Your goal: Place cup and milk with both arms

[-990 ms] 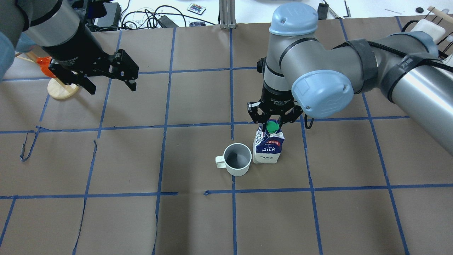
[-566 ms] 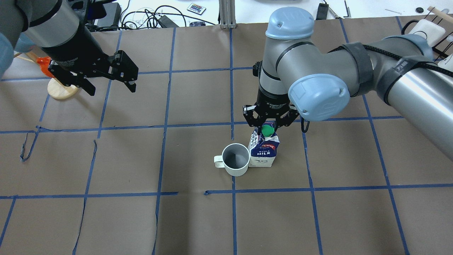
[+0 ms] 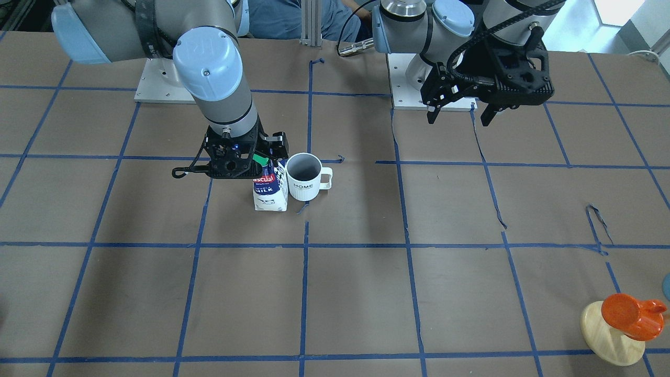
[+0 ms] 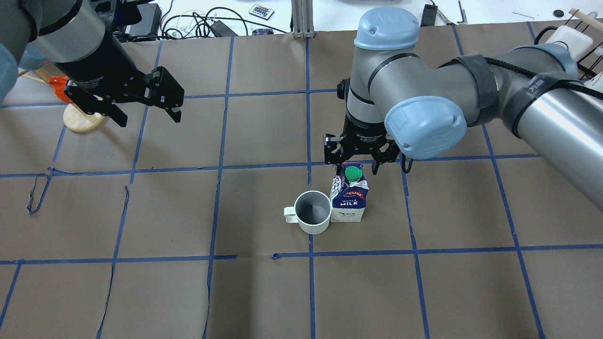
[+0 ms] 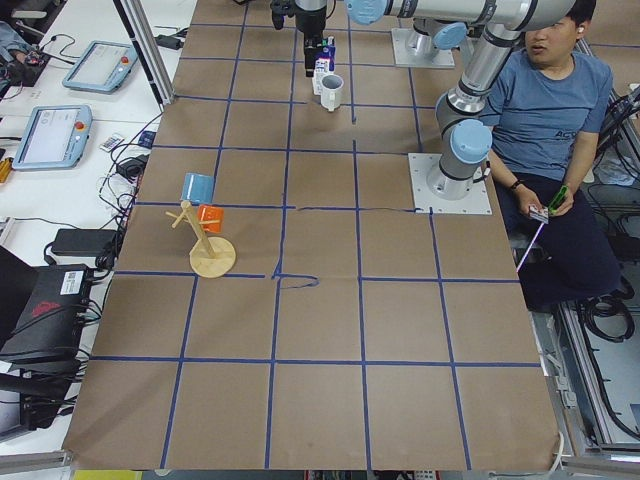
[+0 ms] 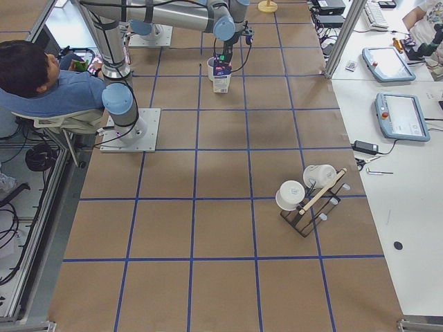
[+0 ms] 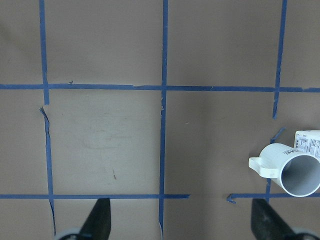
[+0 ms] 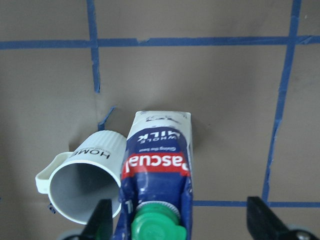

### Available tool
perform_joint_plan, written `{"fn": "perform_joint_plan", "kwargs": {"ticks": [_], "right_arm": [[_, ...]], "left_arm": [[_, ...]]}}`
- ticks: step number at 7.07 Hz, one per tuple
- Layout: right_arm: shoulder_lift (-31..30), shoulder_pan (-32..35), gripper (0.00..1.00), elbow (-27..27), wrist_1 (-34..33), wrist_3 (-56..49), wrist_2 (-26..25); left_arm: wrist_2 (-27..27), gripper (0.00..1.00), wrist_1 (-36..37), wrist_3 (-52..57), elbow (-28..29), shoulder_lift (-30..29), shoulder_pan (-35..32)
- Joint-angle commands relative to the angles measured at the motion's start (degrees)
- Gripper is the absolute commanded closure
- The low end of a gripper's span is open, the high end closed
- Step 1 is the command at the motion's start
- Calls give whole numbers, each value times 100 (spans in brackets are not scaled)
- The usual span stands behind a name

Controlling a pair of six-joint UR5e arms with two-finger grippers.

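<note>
The milk point(image 4: 348, 202), a blue and white carton with a green cap, stands upright mid-table, touching the white cup point(image 4: 312, 214) on its left in the overhead view. In the front view the milk point(image 3: 269, 193) is left of the cup point(image 3: 303, 180), whose "HOME" lettering shows. My right gripper point(image 4: 352, 162) hovers over the carton top, open; in the right wrist view its fingers point(image 8: 102, 217) stand wide on either side of the milk point(image 8: 160, 160), not pinching it. My left gripper point(image 4: 150, 118) is open and empty, raised over the far left of the table.
An orange cup-like object on a round wooden base point(image 3: 610, 335) stands near the table's edge on my left, beyond the left gripper point(image 3: 458, 120). A mug rack point(image 6: 308, 197) stands at the table's right end. An operator point(image 5: 545, 110) sits behind the robot.
My right gripper moved the milk left until it touched the cup, nudging the cup slightly left, and its fingers now stand apart from the carton. The left arm has not moved.
</note>
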Motion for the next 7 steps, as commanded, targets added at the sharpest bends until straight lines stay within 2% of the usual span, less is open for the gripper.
{"fn": "perform_joint_plan", "kwargs": {"ticks": [1,2,4,5,7], "right_arm": [[-134,-218,0,-318,92,-112,-555],[-361,-323,0,-380,75,-95,-575],[-644,-1067,0,-398,214,-199,-671],[-793,-1184,0,-416,224,-801,-698],[-943,-1439,0,-486,259,-1044,-698]], "left_arm": [[7,0,0,54,0,-9,0],[7,0,-9,55,0,-9,9],[7,0,9,55,0,-9,114],[-10,0,9,55,0,-9,132],[-28,0,9,37,0,-9,124]]}}
